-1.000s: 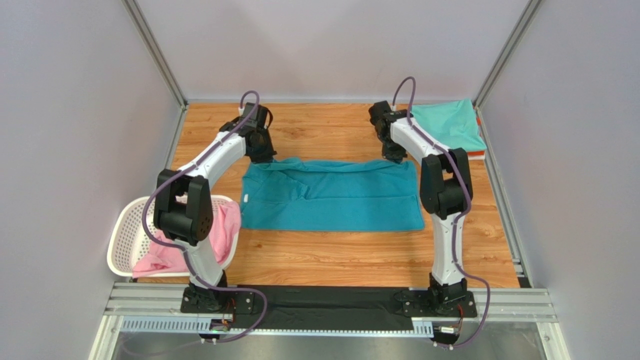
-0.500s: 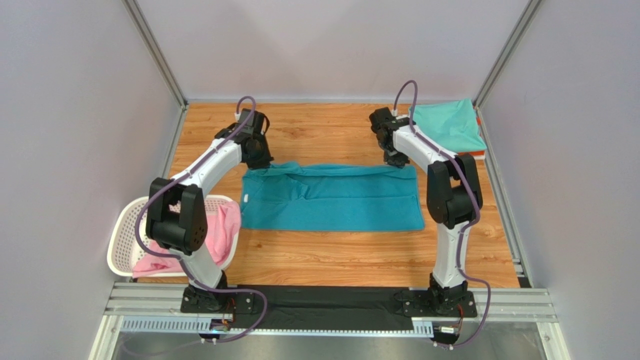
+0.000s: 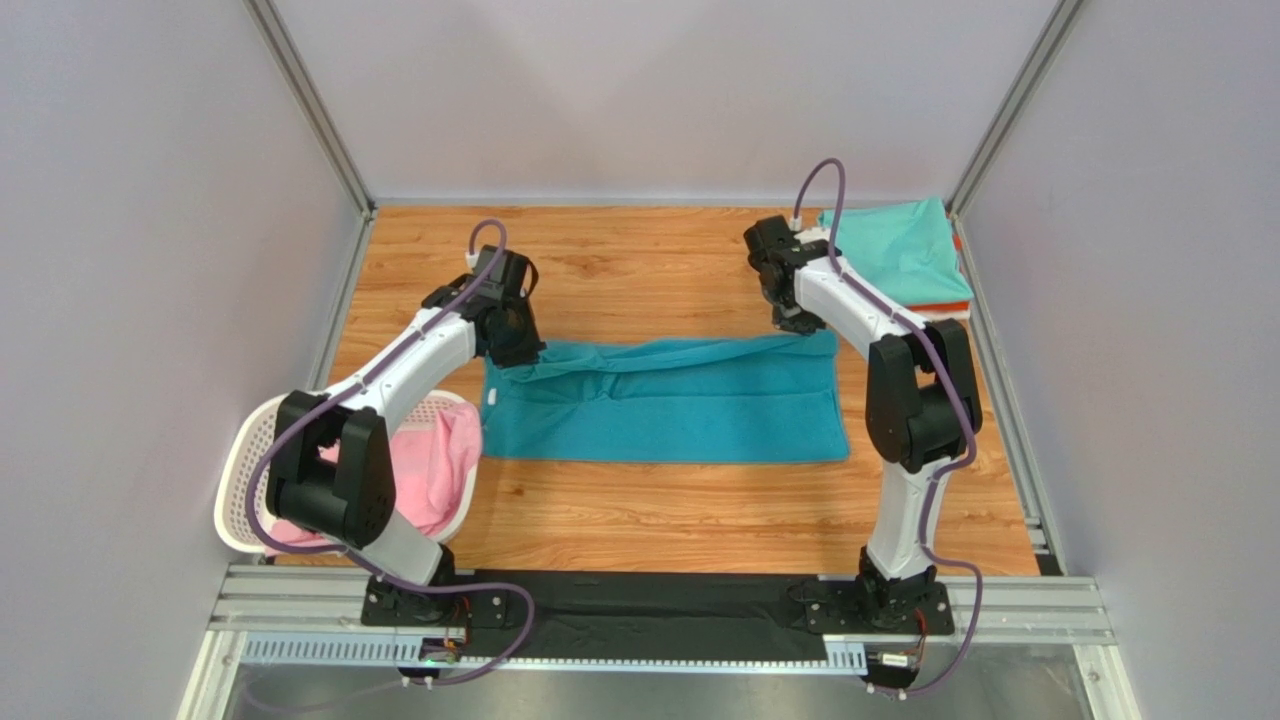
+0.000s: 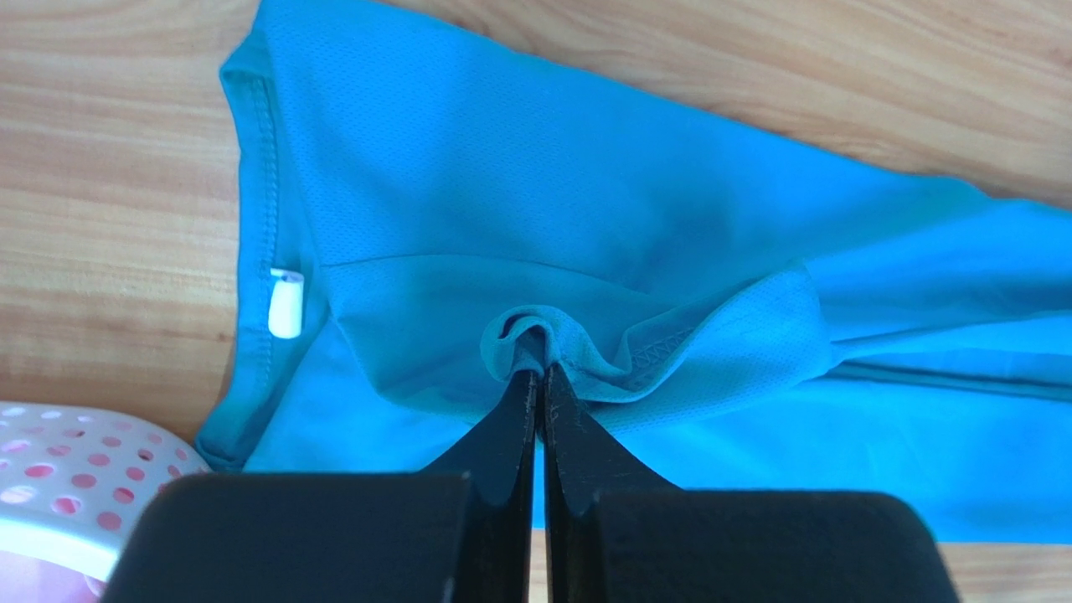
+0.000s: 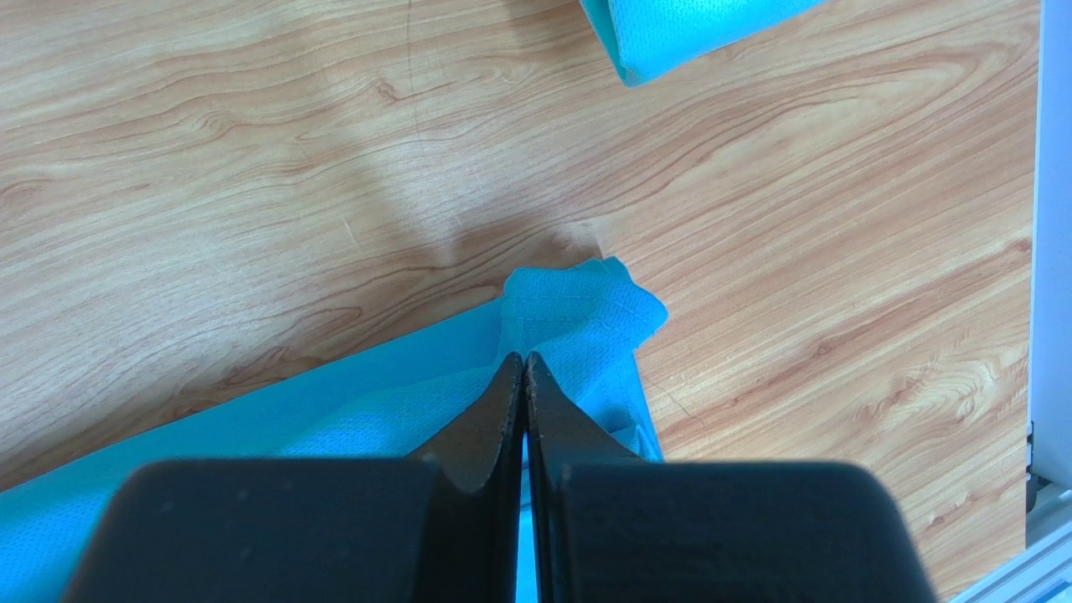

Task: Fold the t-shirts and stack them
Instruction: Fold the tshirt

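Note:
A deep teal t-shirt (image 3: 661, 402) lies spread across the middle of the table, its far edge lifted and pulled towards the near side. My left gripper (image 3: 511, 348) is shut on a bunched fold of that shirt (image 4: 541, 189) at its far left; the tips (image 4: 541, 371) pinch the cloth. At the far right corner, my right gripper (image 3: 798, 327) is shut on the same shirt (image 5: 579, 314), its tips (image 5: 524, 361) closed on the hem. A folded mint green t-shirt (image 3: 902, 249) rests at the back right on an orange one (image 3: 947, 312). A pink t-shirt (image 3: 439, 462) sits in the basket.
The white lattice basket (image 3: 253, 458) stands at the near left beside the left arm, and its rim (image 4: 50, 465) shows in the left wrist view. A corner of the mint shirt (image 5: 680, 25) lies just beyond the right gripper. Grey walls close in the table on three sides.
Both grippers have drawn the teal shirt's far edge towards the near side, so the spread cloth now looks shallower front to back. Both stay shut on the cloth.

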`<state>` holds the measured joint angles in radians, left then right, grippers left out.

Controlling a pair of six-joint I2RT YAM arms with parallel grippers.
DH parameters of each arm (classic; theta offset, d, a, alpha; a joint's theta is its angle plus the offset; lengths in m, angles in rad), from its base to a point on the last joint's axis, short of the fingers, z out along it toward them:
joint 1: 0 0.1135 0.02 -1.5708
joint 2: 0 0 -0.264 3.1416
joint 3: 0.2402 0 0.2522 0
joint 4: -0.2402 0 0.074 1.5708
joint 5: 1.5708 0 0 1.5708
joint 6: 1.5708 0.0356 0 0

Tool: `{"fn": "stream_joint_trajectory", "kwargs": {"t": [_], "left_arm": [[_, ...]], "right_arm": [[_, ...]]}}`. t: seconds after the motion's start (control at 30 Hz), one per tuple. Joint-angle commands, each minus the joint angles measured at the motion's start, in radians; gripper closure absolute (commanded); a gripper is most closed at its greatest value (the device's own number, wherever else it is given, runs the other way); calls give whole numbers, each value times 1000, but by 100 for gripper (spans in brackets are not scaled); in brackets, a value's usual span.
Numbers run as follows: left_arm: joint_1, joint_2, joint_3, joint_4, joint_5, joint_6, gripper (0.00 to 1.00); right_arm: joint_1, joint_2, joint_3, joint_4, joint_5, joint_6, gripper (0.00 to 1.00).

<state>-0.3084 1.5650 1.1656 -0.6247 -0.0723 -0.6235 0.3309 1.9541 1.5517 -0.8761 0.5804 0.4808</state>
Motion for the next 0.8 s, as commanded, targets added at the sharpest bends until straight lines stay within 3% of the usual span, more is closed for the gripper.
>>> {"fn": "stream_joint_trajectory", "kwargs": {"t": [0.0,0.3,0.37,0.4,0.63,0.67,0.7,0.77], "left_arm": [[-14,-51,-24,-7,-15,-18,100],[-26,-45,-113,-23,29,-15,100],[-26,-42,-124,-24,42,-9,100],[-26,-42,-126,-44,46,-8,95],[-63,-89,-124,-87,65,17,35],[-69,-95,-119,-87,83,25,30],[-75,-103,-113,-86,89,30,18],[-84,-123,-104,-84,106,34,10]], "right_arm": [[3,-38,-15,29,42,-7,100],[3,-53,-103,16,68,62,99],[3,-67,-129,-7,107,97,86],[3,-73,-142,-26,120,110,74],[2,-171,-257,-80,167,182,57],[3,-194,-263,-80,145,180,53],[2,-207,-266,-80,130,180,46],[3,-227,-262,-77,73,164,36]]}}
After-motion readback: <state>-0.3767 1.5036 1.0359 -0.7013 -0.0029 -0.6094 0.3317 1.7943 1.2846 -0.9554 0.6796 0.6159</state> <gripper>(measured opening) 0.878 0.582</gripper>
